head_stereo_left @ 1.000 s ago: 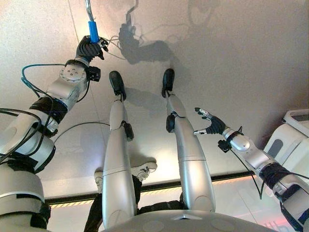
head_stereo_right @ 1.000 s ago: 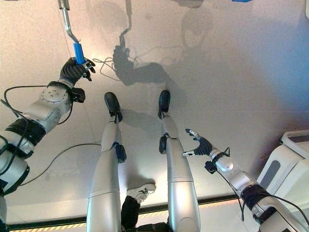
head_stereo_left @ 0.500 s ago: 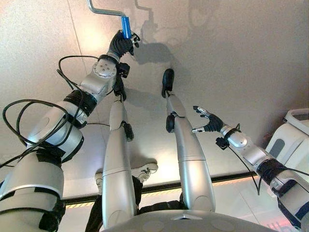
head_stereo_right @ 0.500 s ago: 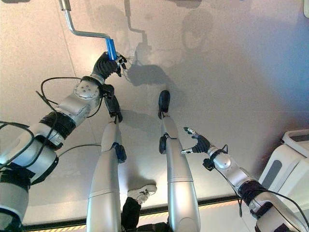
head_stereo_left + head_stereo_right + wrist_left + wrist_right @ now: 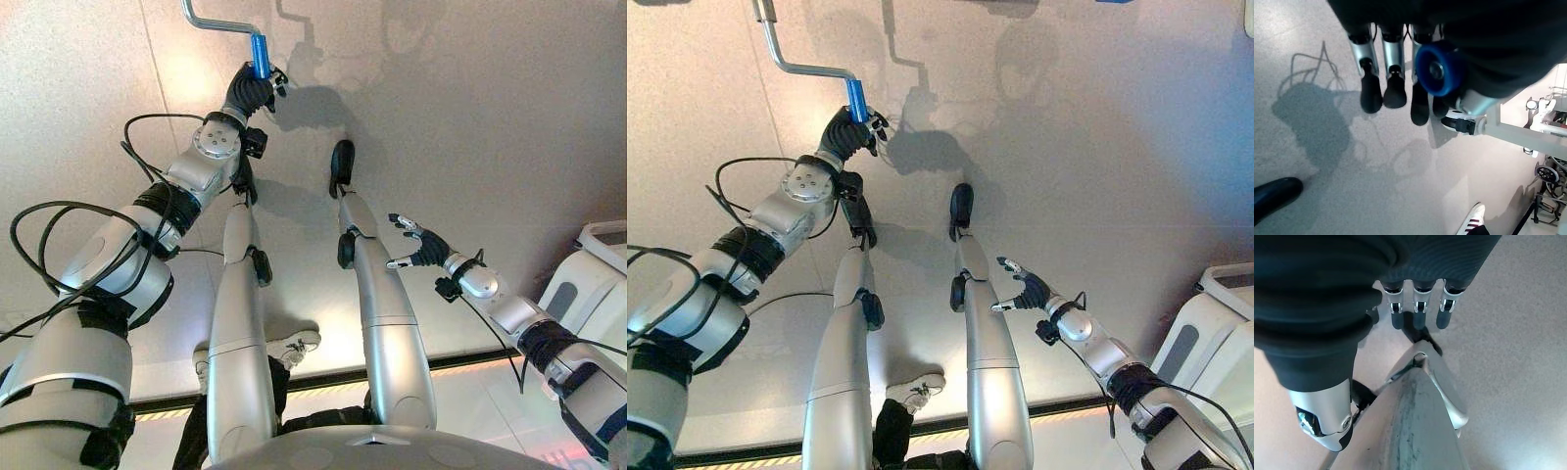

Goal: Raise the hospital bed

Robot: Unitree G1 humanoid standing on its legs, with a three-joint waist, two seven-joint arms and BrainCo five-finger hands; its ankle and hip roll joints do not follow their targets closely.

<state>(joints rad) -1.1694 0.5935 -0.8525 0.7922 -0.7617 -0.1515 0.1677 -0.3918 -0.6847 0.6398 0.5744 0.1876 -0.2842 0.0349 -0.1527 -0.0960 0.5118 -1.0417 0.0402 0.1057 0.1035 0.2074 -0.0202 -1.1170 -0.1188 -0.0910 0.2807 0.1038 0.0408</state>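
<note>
Since 1 second ago, the crank's blue grip (image 5: 260,55) has been swung from the far left toward the middle, and the left hand (image 5: 250,91) has gone with it. Over the last half second it has hardly moved at all. The grip now points down from the end of a bent silver crank rod (image 5: 217,23), which runs off at the far edge of the scene, left of the middle. The left hand's fingers (image 5: 1372,93) are curled around the blue grip (image 5: 1439,69), and the round end of the grip is seen beside them in the left wrist view. The right hand (image 5: 1027,291) is held in the air on the near right, with its fingers spread and nothing in it. A white machine (image 5: 586,281) is seen at the near right edge, on the grey floor (image 5: 470,117).
</note>
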